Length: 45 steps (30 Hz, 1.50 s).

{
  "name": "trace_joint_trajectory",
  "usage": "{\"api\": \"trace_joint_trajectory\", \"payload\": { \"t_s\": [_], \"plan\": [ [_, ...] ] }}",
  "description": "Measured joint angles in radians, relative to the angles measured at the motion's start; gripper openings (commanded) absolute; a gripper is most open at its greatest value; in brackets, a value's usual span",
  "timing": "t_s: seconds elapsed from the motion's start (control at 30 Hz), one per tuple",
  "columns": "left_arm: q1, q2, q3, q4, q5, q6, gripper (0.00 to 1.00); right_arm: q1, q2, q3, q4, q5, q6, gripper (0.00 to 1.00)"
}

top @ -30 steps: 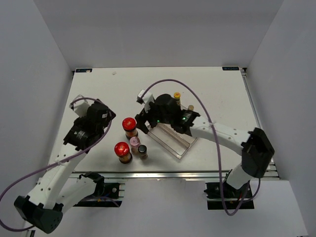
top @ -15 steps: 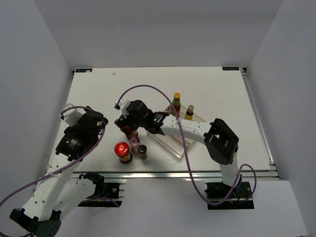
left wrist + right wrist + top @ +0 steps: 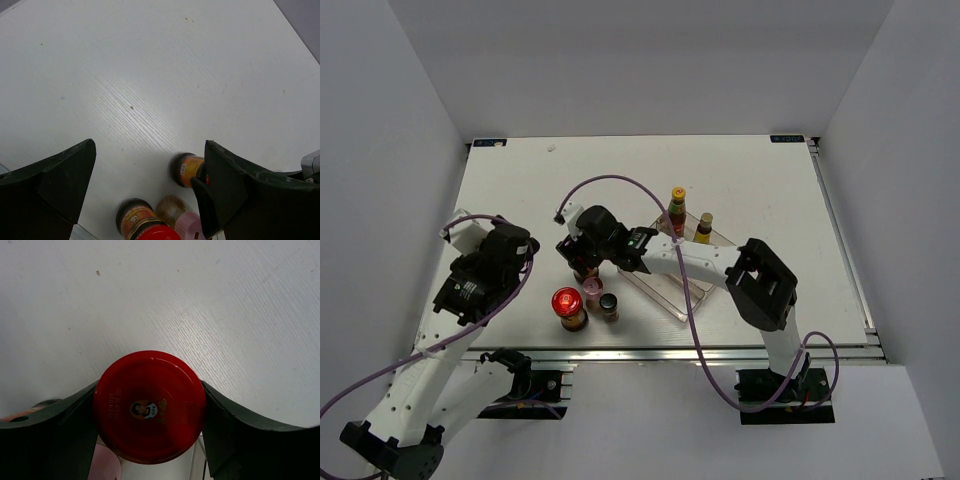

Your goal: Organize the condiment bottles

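Our right gripper [image 3: 583, 266] held the squat red-lidded glass jar [image 3: 150, 406] on the white table [image 3: 520, 190], left of the clear plastic tray [image 3: 682, 298]. Our left gripper [image 3: 150, 150] hung open. Next, we should lift it onto the tray.

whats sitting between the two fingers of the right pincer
A red-lidded jar, seen from above in the right wrist view. It fills the gap in the right pincer, and both fingers appear to touch the sides of its lid.

White table [image 3: 750, 190]: jars [image 3: 568, 303], clear tray [image 3: 660, 285].
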Motion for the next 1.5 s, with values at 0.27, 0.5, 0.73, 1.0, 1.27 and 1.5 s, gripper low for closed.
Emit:
{"api": "trace_joint_trajectory", "payload": {
  "t_s": [0.27, 0.5, 0.73, 1.0, 1.27, 1.5],
  "plan": [
    [0.000, 0.004, -0.010, 0.001, 0.004, 0.004, 0.98, 0.000, -0.035, -0.014, -0.019, 0.044, 0.011, 0.22],
    [0.000, 0.006, -0.015, 0.030, 0.030, 0.034, 0.98, -0.020, -0.278, -0.159, 0.024, 0.106, 0.018, 0.20],
    [0.000, 0.020, -0.025, 0.047, 0.052, 0.056, 0.98, -0.114, -0.454, -0.256, 0.085, 0.200, 0.019, 0.19],
    [0.000, 0.029, -0.026, 0.054, 0.059, 0.067, 0.98, -0.237, -0.471, -0.338, 0.055, 0.274, 0.023, 0.18],
    [0.000, 0.050, -0.026, 0.064, 0.070, 0.074, 0.98, -0.241, -0.460, -0.345, 0.046, 0.270, 0.024, 0.18],
    [0.000, 0.052, -0.026, 0.070, 0.079, 0.078, 0.98, -0.261, -0.430, -0.364, 0.055, 0.262, 0.037, 0.19]
  ]
}}
